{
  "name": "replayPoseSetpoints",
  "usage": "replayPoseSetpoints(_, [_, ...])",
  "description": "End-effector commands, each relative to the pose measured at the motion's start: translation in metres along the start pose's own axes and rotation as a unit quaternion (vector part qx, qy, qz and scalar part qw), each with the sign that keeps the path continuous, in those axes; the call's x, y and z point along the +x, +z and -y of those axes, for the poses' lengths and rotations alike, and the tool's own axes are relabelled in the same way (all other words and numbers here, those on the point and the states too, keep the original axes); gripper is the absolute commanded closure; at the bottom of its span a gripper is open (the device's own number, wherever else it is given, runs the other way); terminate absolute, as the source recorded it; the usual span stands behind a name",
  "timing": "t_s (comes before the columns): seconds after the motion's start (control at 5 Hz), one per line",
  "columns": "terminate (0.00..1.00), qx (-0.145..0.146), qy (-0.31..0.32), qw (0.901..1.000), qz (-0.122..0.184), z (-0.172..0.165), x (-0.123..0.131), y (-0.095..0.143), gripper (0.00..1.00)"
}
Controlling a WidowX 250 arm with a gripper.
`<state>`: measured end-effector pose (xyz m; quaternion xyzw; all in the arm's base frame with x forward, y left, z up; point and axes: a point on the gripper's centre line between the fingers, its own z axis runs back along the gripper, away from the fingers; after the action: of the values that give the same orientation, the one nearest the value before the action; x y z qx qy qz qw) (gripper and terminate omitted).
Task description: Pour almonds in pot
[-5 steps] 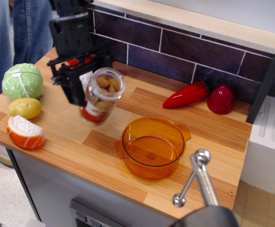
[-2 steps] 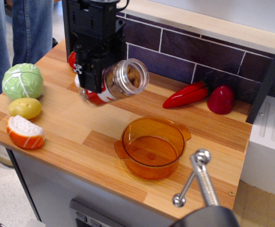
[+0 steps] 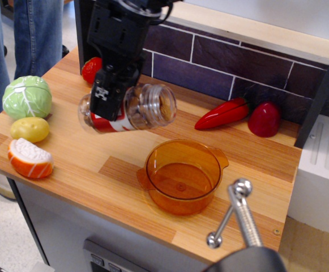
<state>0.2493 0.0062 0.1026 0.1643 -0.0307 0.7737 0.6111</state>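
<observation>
My black gripper (image 3: 112, 93) is shut on the clear plastic jar (image 3: 131, 109) with a red and white label. It holds the jar in the air, tipped almost on its side, with the open mouth pointing right and toward the front. Brown almonds (image 3: 161, 107) show inside near the mouth. The orange translucent pot (image 3: 182, 175) with two small side handles stands on the wooden counter, below and to the right of the jar's mouth. The pot looks empty.
A green cabbage (image 3: 27, 96), a yellow potato (image 3: 30, 129) and an orange slice (image 3: 30, 158) lie at the left. A strawberry (image 3: 92, 69) sits behind the arm. A red pepper (image 3: 222, 114) and a dark red fruit (image 3: 264, 119) lie by the tiled wall. A metal handle (image 3: 239, 212) juts up at the front right.
The gripper has lifted the jar and moved it right toward the pot, tipping it from near upright to almost horizontal. The pot has not moved.
</observation>
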Motion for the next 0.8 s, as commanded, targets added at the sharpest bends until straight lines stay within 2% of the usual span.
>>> replayPoseSetpoints(0.0, [0.0,0.049,0.08,0.9942,0.054,-0.01,-0.008,0.008,1.0])
replayPoseSetpoints(0.2, [0.0,0.115,0.143,0.9795,0.084,-0.014,-0.011,0.005,1.0])
replayPoseSetpoints(0.6, [0.0,0.198,0.209,0.9481,0.135,-0.022,-0.03,0.006,1.0])
